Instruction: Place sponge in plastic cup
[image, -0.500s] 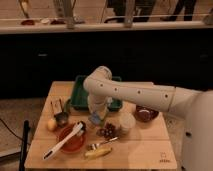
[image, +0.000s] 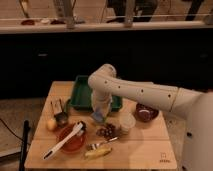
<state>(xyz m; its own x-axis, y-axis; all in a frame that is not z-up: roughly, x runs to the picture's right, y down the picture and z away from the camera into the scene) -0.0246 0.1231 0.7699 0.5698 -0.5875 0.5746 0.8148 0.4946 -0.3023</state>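
My gripper (image: 100, 115) points down over the middle of the wooden table, just in front of the green tray. It is opening around the small light-blue sponge (image: 98, 119), which shows between the fingertips a little above the table. The pale cream plastic cup (image: 126, 122) stands upright a short way to the right of the gripper, apart from it. The white arm reaches in from the right and passes over the cup.
A green tray (image: 82, 96) lies behind the gripper. A dark red bowl (image: 145, 113) is right of the cup. A grape-like cluster (image: 106, 131), a fork (image: 100, 145), an orange bowl (image: 74, 144) with a white brush, a metal cup (image: 61, 119) and a yellow fruit (image: 51, 124) lie in front and to the left.
The arm and gripper have shifted slightly to the right with the sponge. The things on the table have not moved.
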